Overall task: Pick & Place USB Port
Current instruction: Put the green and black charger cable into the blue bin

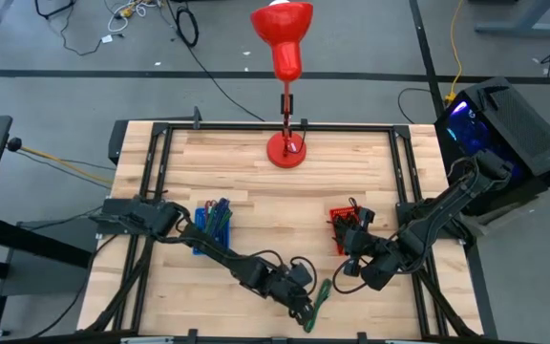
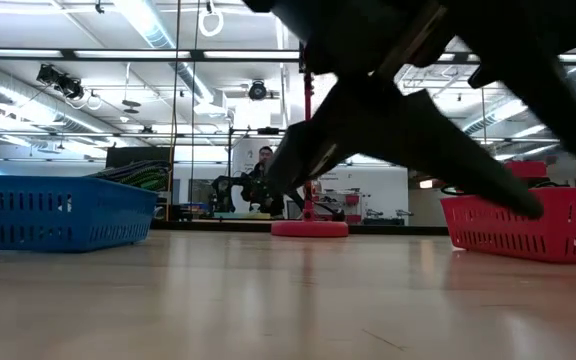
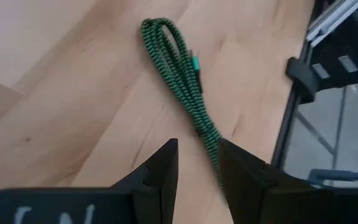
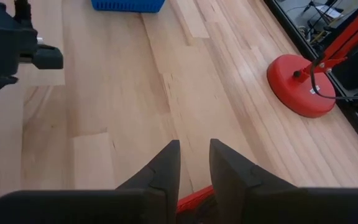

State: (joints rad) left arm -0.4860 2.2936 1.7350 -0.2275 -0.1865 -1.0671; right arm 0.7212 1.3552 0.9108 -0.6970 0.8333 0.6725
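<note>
From above, my left gripper (image 1: 304,304) hangs at the table's near edge, just beside the coiled green braided USB cable (image 1: 320,298); my right gripper (image 1: 351,270) waits by the red plastic basket (image 1: 344,225), fingers narrowly parted, seemingly empty. At my left wrist, the cable's (image 3: 182,74) long axis runs slantwise from upper left to lower right, its near end entering my partly open, empty fingers (image 3: 166,168).

Left gripper (image 1: 306,304) sits low at bottom centre of the high view, fingers slightly parted; right gripper (image 1: 349,268) waits right of centre.
</note>
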